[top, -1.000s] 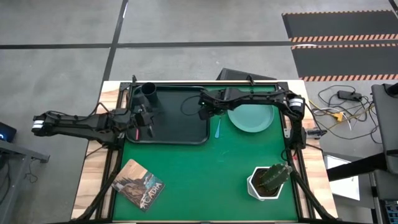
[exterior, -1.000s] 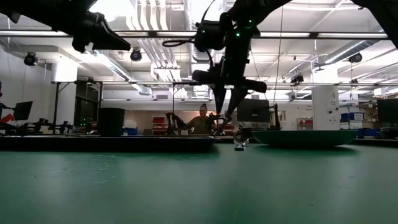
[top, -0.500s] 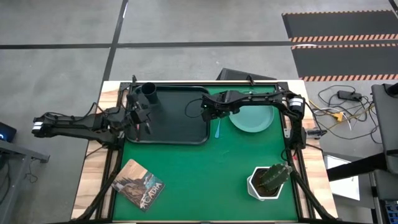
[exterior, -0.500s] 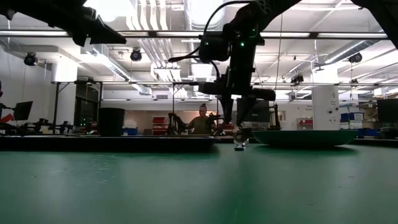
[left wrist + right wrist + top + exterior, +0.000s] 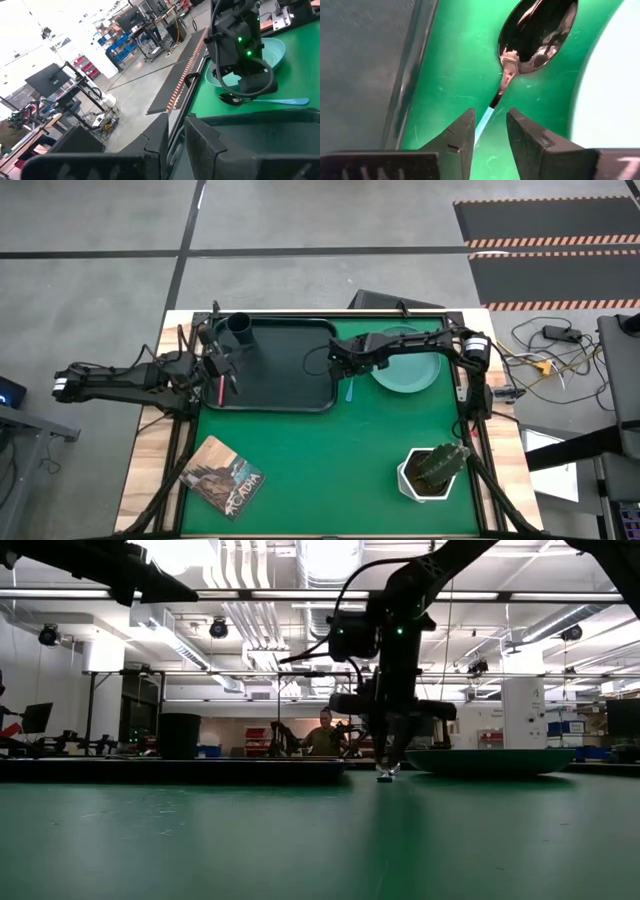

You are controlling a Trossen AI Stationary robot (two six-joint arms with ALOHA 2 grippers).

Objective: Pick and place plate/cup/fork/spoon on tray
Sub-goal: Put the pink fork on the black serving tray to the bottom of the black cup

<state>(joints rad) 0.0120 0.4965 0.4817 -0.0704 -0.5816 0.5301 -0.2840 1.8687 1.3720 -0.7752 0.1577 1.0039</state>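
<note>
from above we see the tray (image 5: 275, 365) at the tabletop's far edge, left of centre, with the cup (image 5: 240, 330) standing in its far left corner. the fork (image 5: 219, 388) lies at the tray's left edge, pink handle toward the near side, just beside the left gripper (image 5: 222, 363), which sits over that left edge. the plate (image 5: 405, 370) rests on the green mat right of the tray, and the spoon (image 5: 350, 387) lies on the mat between tray and plate. the right gripper (image 5: 338, 364) hangs over the spoon's far end, by the tray's right edge. a potted plant (image 5: 433, 470) stands near the tabletop's near right corner and a printed card (image 5: 223, 477) near its near left corner.

from table height the right gripper (image 5: 388, 755) points straight down, its tips just above the spoon (image 5: 385, 776); the plate (image 5: 490, 761) is to its right, the cup (image 5: 180, 736) far left on the tray (image 5: 170, 770).

in the left wrist view the left fingers (image 5: 202, 145) stand close together with a thin gap, holding nothing; beyond them are the spoon (image 5: 265, 100) and plate (image 5: 272, 50).

in the right wrist view the right fingers (image 5: 462, 137) are spread slightly, one on either side of the spoon's (image 5: 537, 32) blue handle, not yet pinching it, the tray's rim (image 5: 412, 70) alongside.
</note>
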